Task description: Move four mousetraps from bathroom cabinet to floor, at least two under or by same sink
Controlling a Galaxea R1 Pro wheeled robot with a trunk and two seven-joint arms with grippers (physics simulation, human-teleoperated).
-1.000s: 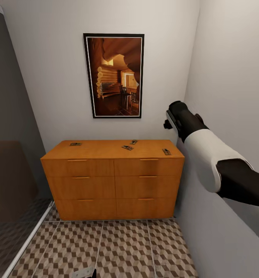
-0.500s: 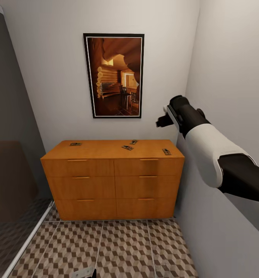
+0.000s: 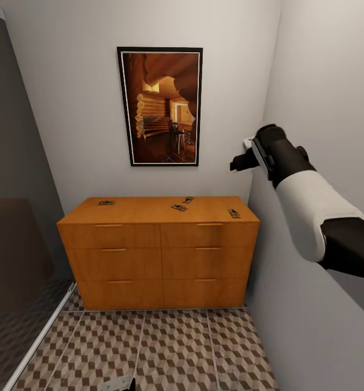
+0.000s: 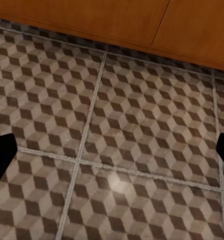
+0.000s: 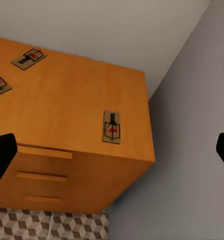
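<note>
Several mousetraps lie on top of the orange-brown cabinet: one at the left, two near the middle and one by the right edge. My right gripper hangs in the air above the cabinet's right end, close to the side wall. In the right wrist view it is open and empty, looking down on the right-edge mousetrap. My left gripper is open and empty, low over the bathroom floor in front of the cabinet. The bathroom sink is out of view.
A framed picture hangs on the back wall above the cabinet. The grey side wall runs right beside my right arm. A glass shower partition with a metal floor rail stands at the left.
My right arm has lifted and swung to the right, towards the side wall. The mousetraps and the left gripper have not moved.
</note>
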